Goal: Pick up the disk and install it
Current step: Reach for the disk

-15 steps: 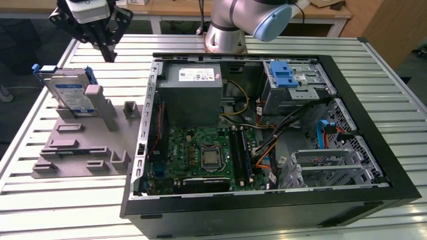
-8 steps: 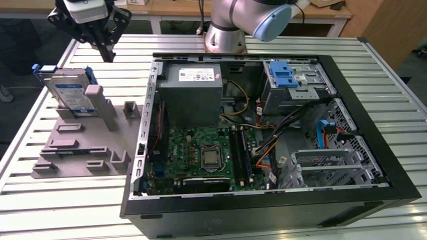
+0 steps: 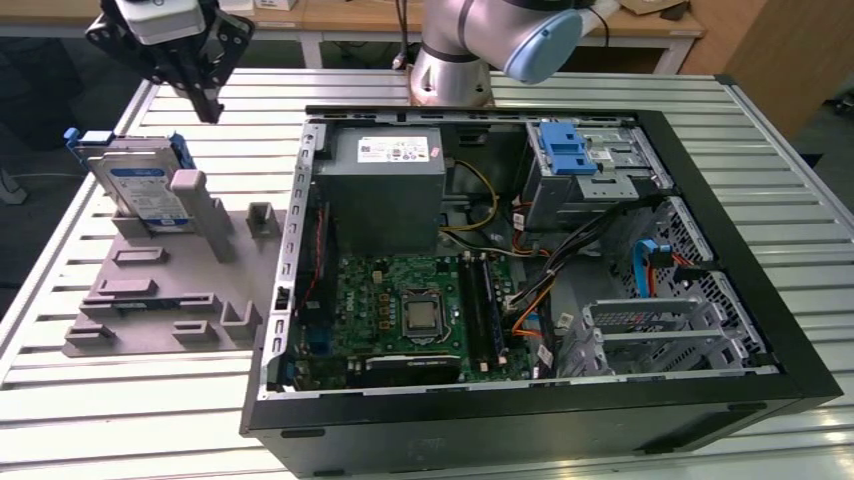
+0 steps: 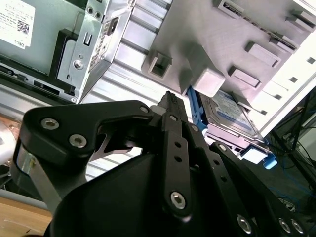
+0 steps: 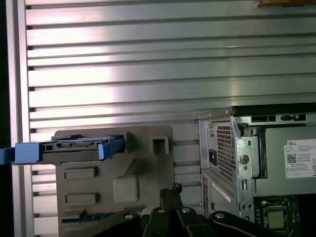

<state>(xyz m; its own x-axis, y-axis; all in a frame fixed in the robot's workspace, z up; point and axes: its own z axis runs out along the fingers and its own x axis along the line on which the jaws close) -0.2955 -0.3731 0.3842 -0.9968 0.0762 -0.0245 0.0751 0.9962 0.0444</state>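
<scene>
**Gripper near the disk, nothing picked yet**

The disk (image 3: pixel 139 184) stands on edge in a grey holder (image 3: pixel 147 300), outside the case (image 3: pixel 747 300) and just beside its side wall. Its blue bracket shows along the upper edge in the first wrist view (image 5: pixel 69 147). The gripper (image 3: pixel 207 112) hangs in the air outside the case, above the holder and a little off from the disk. Its fingers are pressed together and carry nothing (both wrist views show the tips meeting). The bare metal drive bay, inside the case at its near right corner, holds no disk, so installation has not begun.

The step in hand looks like the approach for the pick. To do it well, the fingers would have to part wide enough to straddle the disk's flat faces. They should be centred along its upper edge and brought straight down. A grey post (image 3: pixel 187 190) of the holder touches the disk on the case's side, so a skewed descent risks striking it or tipping the disk.
</scene>
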